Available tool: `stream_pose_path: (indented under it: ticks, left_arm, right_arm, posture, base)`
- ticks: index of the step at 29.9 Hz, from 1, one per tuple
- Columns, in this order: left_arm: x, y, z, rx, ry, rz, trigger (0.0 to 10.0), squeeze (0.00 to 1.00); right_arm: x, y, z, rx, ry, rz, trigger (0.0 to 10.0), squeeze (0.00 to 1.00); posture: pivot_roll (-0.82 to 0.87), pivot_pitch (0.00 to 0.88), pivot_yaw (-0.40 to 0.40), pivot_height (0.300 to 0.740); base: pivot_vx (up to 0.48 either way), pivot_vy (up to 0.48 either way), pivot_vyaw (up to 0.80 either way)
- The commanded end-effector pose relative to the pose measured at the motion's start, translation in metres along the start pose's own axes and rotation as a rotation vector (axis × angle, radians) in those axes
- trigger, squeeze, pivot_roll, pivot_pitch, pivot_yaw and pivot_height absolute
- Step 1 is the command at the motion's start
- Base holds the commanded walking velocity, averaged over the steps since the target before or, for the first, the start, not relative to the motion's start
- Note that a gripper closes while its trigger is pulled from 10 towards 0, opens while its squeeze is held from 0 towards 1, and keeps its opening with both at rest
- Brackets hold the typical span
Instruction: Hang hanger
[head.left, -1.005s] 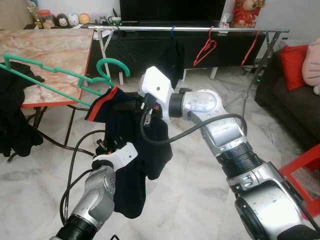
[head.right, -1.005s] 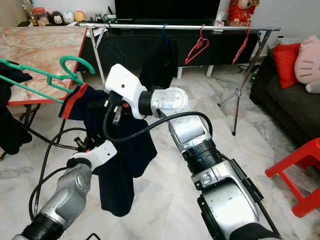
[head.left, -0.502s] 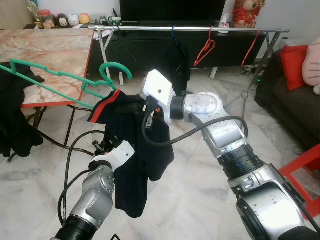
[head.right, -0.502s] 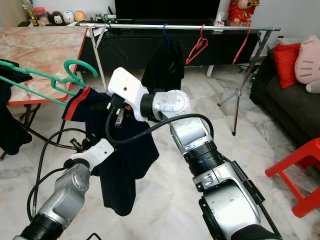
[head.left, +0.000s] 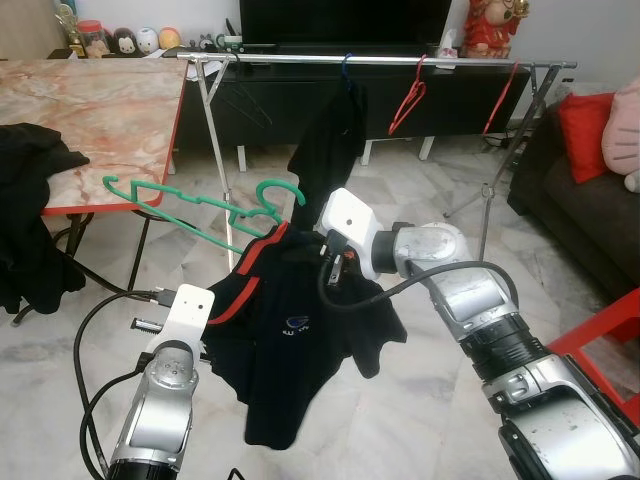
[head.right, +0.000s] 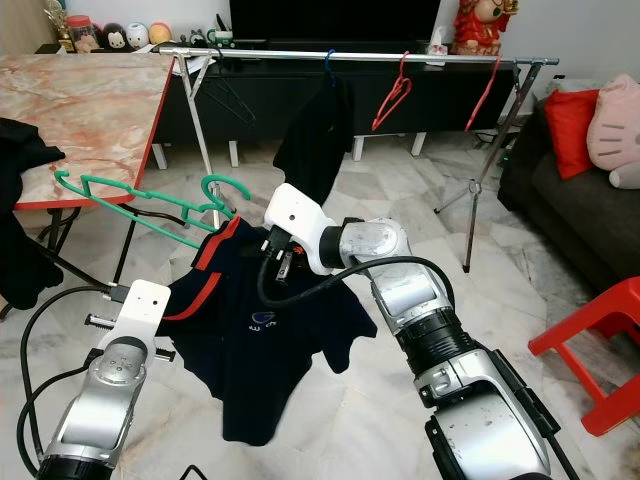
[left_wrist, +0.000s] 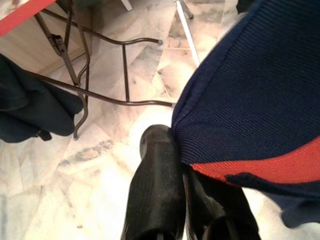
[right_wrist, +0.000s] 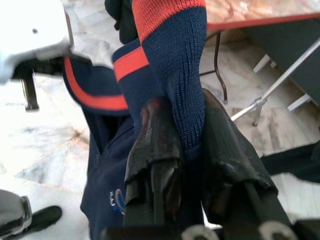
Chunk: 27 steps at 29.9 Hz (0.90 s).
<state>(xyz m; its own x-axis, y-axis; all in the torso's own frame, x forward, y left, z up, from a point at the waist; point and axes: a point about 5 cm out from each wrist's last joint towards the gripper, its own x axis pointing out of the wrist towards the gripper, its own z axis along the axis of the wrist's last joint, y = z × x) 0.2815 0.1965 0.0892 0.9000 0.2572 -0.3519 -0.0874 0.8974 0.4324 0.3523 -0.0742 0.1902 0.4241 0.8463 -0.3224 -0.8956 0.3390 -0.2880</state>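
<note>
At frame centre a navy shirt (head.left: 290, 340) sags off a green hanger (head.left: 200, 205), stretched between both arms so the hanger can be worked further in. The right gripper (right_wrist: 187, 145) pinches the red-edged collar between its fingers, holding the neck up by the hook. The left gripper (left_wrist: 182, 175) has its fingers closed on the collar edge with the red band (only a fold shows there), keeping the cloth spread. Behind, across the upper frame, the rail (head.left: 400, 60) carries red hangers (head.left: 408, 98). Marble floor (head.left: 420, 400) below; a marble-topped table (head.left: 100, 110) at upper left, a sofa (head.left: 590, 190) at right.
</note>
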Motion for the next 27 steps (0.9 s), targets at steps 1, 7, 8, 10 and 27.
stream_pose_path:
  ticks: [1,7,8,10,27]
  left_arm:
    - [-0.002,0.007,-0.006,-0.062,0.033,0.013,0.0,0.00]
    - [-0.005,0.017,-0.017,-0.198,0.078,0.032,0.0,0.00]
    - [-0.005,0.017,-0.017,-0.201,0.079,0.032,0.0,0.00]
    - [-0.005,0.017,-0.017,-0.203,0.079,0.031,0.0,0.00]
    - [-0.010,0.030,-0.034,-0.311,0.147,0.039,10.0,0.00]
  right_arm:
    - [-0.011,-0.007,-0.010,0.005,0.020,-0.040,0.0,0.00]
    - [-0.034,-0.007,-0.027,0.029,-0.059,0.032,0.0,0.00]
    - [-0.034,-0.007,-0.029,0.029,-0.053,0.033,0.0,0.00]
    - [-0.035,-0.007,-0.029,0.028,-0.051,0.034,0.0,0.00]
    - [-0.092,0.028,-0.074,0.403,-0.226,0.455,0.0,0.00]
  posture:
    - [-0.04,0.000,-0.068,0.740]
    - [-0.04,0.000,-0.064,0.740]
    - [-0.04,0.000,-0.064,0.740]
    - [-0.04,0.000,-0.064,0.740]
    - [-0.05,0.000,-0.046,0.740]
  base:
    - [0.000,0.000,0.00]
    - [0.000,0.000,0.00]
    - [0.000,0.000,0.00]
    - [0.000,0.000,0.00]
    - [0.000,0.000,0.00]
